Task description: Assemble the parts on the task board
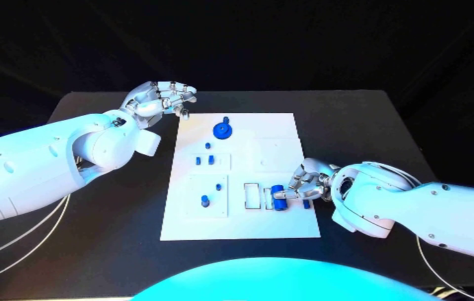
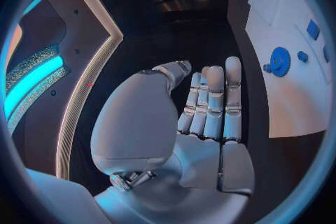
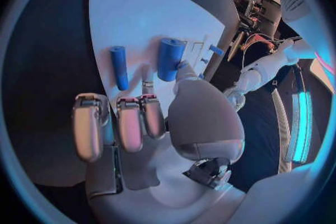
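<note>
Two smooth blue cylinders (image 3: 170, 58) on board; right hand (image 1: 308, 183) touches thicker; left hand (image 1: 163, 99) unclenched.

You see the task board (image 1: 242, 177) lit bright from above on the black table (image 1: 109, 246), darkness behind it. Soft shadows fall beside the blue parts. Both wrist views bend straight edges into curves, and their rims fade into a dark, blurred ring.
</note>
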### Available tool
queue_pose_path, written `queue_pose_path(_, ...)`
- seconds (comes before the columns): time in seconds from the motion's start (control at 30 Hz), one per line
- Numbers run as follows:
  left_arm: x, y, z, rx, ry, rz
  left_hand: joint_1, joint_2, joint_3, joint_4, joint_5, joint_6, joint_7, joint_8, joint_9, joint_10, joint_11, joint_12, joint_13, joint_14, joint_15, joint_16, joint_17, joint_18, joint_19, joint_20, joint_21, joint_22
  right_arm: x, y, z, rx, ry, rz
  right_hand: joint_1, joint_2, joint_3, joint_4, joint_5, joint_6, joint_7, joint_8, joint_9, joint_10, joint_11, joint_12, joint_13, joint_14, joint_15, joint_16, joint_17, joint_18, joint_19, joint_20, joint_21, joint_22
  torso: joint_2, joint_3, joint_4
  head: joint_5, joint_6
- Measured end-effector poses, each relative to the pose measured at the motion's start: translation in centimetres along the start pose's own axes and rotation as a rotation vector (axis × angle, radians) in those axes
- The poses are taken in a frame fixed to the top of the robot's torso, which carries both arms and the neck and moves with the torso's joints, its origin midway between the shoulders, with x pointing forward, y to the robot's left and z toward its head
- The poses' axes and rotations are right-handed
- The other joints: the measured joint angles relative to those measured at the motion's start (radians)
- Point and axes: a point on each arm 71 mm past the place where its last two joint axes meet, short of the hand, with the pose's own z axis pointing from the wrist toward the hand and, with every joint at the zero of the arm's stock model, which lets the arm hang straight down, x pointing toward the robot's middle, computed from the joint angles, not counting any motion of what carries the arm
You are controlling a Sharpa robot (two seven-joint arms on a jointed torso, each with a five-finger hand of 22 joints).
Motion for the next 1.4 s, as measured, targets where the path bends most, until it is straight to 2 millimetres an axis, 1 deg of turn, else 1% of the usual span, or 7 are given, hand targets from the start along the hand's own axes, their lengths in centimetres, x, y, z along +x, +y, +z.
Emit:
queue_pose_path(0.13, 0.0, 0.0, 0.0, -0.001, 0.001, 0.0, 0.0, 0.0, 0.0, 0.0, 0.0, 0.0, 0.0, 0.0, 0.0, 0.0, 0.0, 0.0, 0.0, 0.0, 0.0, 0.0, 0.0, 0.0, 0.0, 0.0, 0.0, 0.0, 0.4, 0.2, 0.2, -0.006, 0.007, -0.018, 0.012, 0.005, -0.003, -0.003, -0.004, -0.004, 0.003, -0.001, 0.208, 0.0, 0.0, 0.0, 0.0, 0.004, -0.004, 0.0, 0.0, 0.0, 0.0, 0.0, 0.0, 0.0, 0.0, -0.0001, 0.0, 0.001, -0.002)
queue_pose_path(0.2, 0.0, 0.0, 0.0, -0.001, 0.002, -0.001, 0.0, 0.0, 0.0, 0.0, 0.0, 0.0, 0.0, 0.0, 0.0, 0.0, 0.0, 0.0, 0.0, 0.0, 0.0, 0.0, 0.0, 0.0, 0.0, 0.0, 0.0, 0.0, 0.6, 0.4, 0.2, -0.01, 0.01, -0.025, 0.035, 0.002, -0.003, -0.003, 0.004, -0.006, 0.005, -0.002, 0.254, 0.0, 0.0, 0.002, 0.0, 0.004, -0.004, 0.0, 0.0, 0.0, 0.004, -0.004, 0.0, 0.0, 0.0, -0.0008, 0.0, 0.001, -0.002)
queue_pose_path(0.53, -0.1, 0.0, -0.1, -0.002, 0.003, -0.001, 0.0, 0.0, 0.0, 0.0, 0.0, 0.0, 0.0, 0.0, 0.0, -0.004, 0.004, 0.0, 0.0, 0.0, 0.0, 0.0, 0.0, 0.0, 0.0, 0.0, 0.0, -0.001, 1.0, 0.9, -0.1, -0.027, 0.018, -0.035, 0.102, 0.009, -0.015, -0.004, 0.134, -0.01, 0.002, 0.011, 0.258, 0.002, -0.001, 0.021, 0.0, 0.004, -0.004, 0.0, 0.0, 0.0, 0.0, -0.007, 0.007, 0.0, 0.0, -0.0008, -0.0001, 0.001, -0.004)
queue_pose_path(0.83, -0.1, 0.0, -0.1, -0.002, 0.002, 0.0, 0.0, 0.0, 0.0, 0.0, 0.0, 0.0, 0.0, 0.0, 0.0, -0.003, 0.004, 0.0, 0.0, 0.0, 0.0, 0.0, 0.0, 0.0, 0.0, 0.0, 0.0, -0.001, 1.1, 0.9, -0.3, -0.031, 0.011, -0.043, 0.118, 0.009, -0.015, -0.004, 0.161, -0.012, 0.004, 0.011, 0.256, 0.004, -0.003, 0.025, 0.0, 0.004, -0.003, 0.0, 0.0, 0.0, 0.0, -0.007, 0.007, 0.0, 0.0, -0.0005, -0.001, 0.003, -0.001)
queue_pose_path(1.0, -0.2, 0.0, -0.1, -0.003, 0.001, 0.0, 0.0, 0.0, 0.0, 0.0, 0.0, 0.0, 0.0, 0.0, 0.0, -0.003, 0.003, 0.0, 0.0, 0.0, 0.0, 0.0, 0.0, 0.0, 0.0, 0.0, 0.0, -0.001, 1.1, 0.9, -0.5, -0.03, 0.01, -0.031, 0.139, 0.007, -0.018, -0.004, 0.231, -0.007, -0.002, 0.011, 0.168, 0.004, -0.003, 0.032, 0.0, 0.002, -0.009, 0.0, 0.0, 0.0, 0.0, -0.007, 0.007, 0.0, 0.0, -0.0005, -0.0012, 0.0, 0.002)
queue_pose_path(1.13, -0.2, 0.0, -0.1, -0.003, 0.0, 0.001, 0.0, 0.0, 0.0, 0.0, 0.0, 0.0, 0.0, 0.0, 0.0, -0.003, 0.003, 0.0, -0.001, 0.0, 0.0, 0.0, 0.0, 0.0, 0.0, 0.0, 0.0, -0.001, 0.9, 0.9, -0.9, -0.023, 0.019, -0.009, 0.151, 0.016, -0.012, -0.002, 0.291, -0.005, -0.003, 0.009, -0.035, 0.003, -0.004, 0.039, 0.0, 0.004, -0.011, 0.0, 0.0, 0.001, 0.004, -0.011, 0.012, 0.001, -0.001, -0.0007, -0.0013, -0.002, 0.003)
queue_pose_path(1.4, -0.2, 0.1, 0.0, -0.003, 0.0, 0.001, 0.0, 0.0, 0.0, 0.0, 0.0, 0.0, 0.0, 0.0, 0.0, -0.003, 0.003, 0.0, -0.001, 0.0, 0.0, 0.0, 0.0, 0.0, 0.0, 0.0, 0.0, -0.002, 0.1, 1.6, -1.6, -0.012, 0.044, 0.053, 0.157, 0.023, 0.001, -0.003, 0.322, -0.007, -0.008, 0.009, -0.058, 0.002, -0.012, 0.039, 0.0, 0.004, -0.011, 0.004, 0.0, 0.0, 0.004, -0.011, 0.012, 0.0, -0.001, -0.002, -0.0004, -0.005, 0.008)
